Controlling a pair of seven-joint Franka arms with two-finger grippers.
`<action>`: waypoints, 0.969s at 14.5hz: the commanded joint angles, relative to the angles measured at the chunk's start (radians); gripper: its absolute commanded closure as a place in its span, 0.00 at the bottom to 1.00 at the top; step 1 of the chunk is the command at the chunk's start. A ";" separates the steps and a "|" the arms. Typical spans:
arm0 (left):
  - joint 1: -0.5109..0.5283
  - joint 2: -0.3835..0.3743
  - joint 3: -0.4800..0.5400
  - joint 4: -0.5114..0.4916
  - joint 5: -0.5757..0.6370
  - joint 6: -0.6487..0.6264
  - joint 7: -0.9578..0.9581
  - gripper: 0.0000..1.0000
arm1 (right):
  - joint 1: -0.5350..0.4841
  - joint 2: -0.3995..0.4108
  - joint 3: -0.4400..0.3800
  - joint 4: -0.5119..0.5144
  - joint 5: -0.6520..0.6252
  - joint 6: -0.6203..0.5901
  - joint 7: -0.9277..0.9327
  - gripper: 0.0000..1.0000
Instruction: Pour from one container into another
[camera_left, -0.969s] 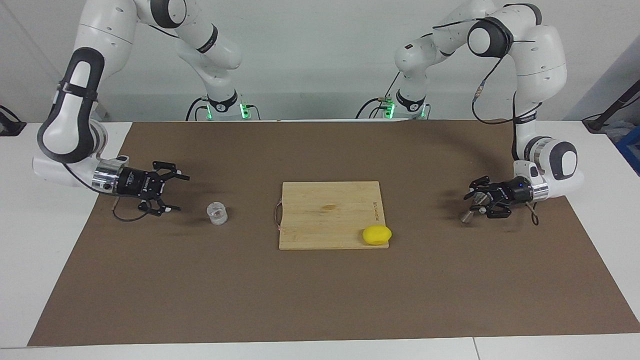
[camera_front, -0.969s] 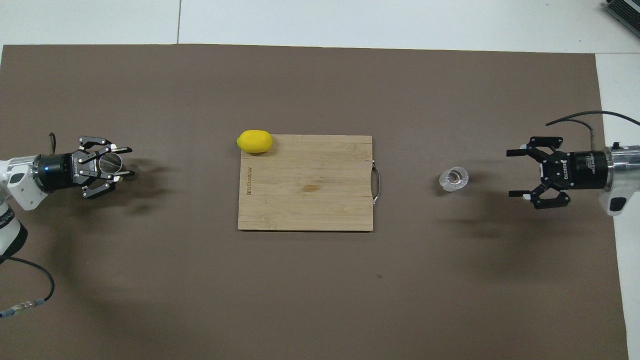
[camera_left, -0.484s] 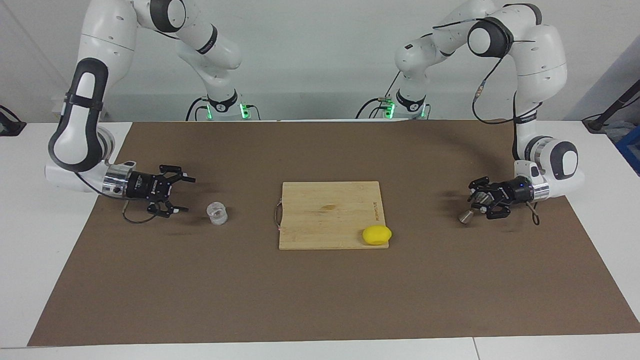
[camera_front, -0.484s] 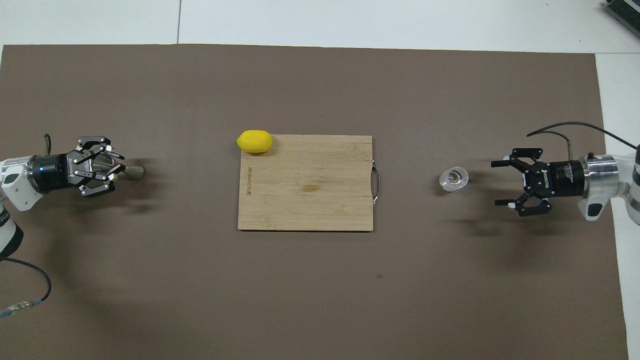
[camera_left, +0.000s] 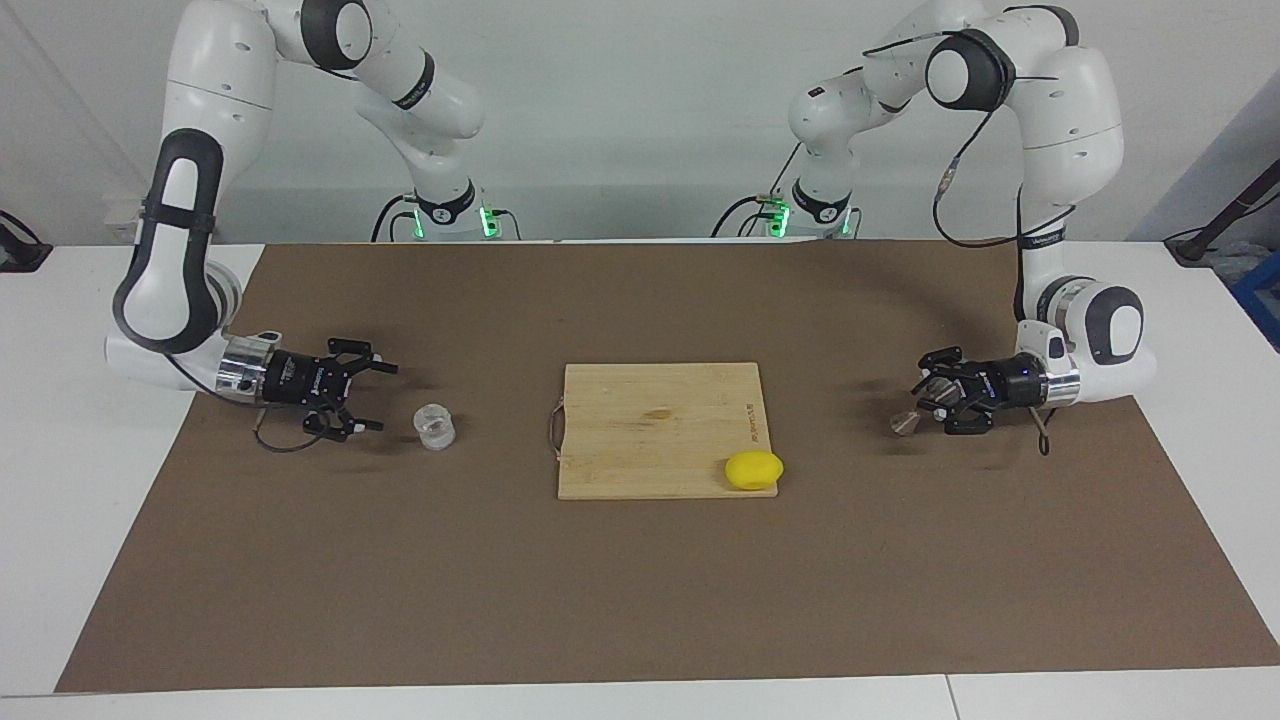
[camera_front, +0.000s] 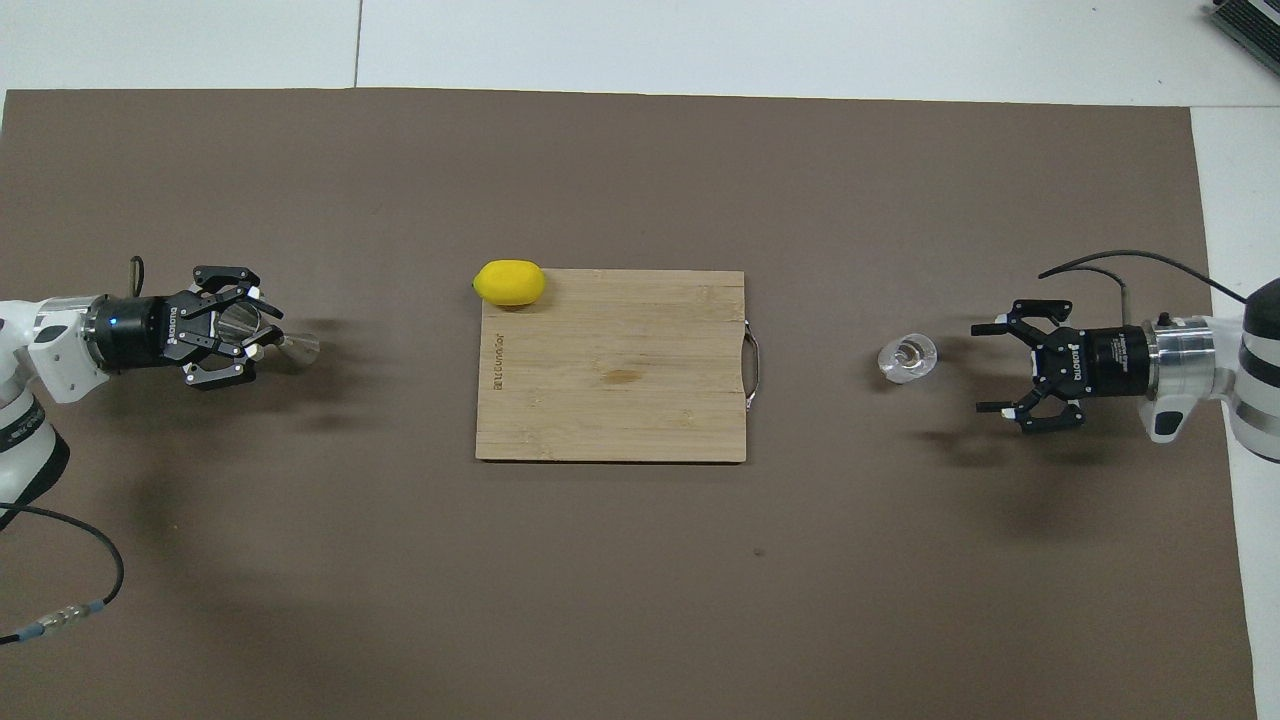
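Brown mat (camera_left: 640, 590) covers a white table, a cutting board (camera_left: 660, 425) with a lemon (camera_left: 754, 470) at its centre. Left gripper (camera_left: 918, 400) is clamped on the steel jigger (camera_left: 906, 421), held tilted over the mat. Glass (camera_left: 435, 426) stands ungrasped, just beside the wide-open right gripper (camera_left: 368, 398). Pouring seems not yet begun.

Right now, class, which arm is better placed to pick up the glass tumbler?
Right. Its open claw sits beside the glass tumbler, facing it. The left claw already grips the jigger.
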 joint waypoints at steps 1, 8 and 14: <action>-0.031 -0.122 0.013 -0.110 -0.006 0.025 -0.036 0.99 | -0.006 0.005 0.013 -0.043 0.045 0.039 -0.093 0.00; -0.173 -0.332 0.013 -0.348 -0.113 0.199 -0.043 0.99 | 0.025 0.082 0.022 0.011 0.146 0.054 -0.110 0.00; -0.376 -0.363 0.013 -0.405 -0.282 0.334 -0.027 0.96 | 0.046 0.120 0.022 0.029 0.177 0.077 -0.112 0.00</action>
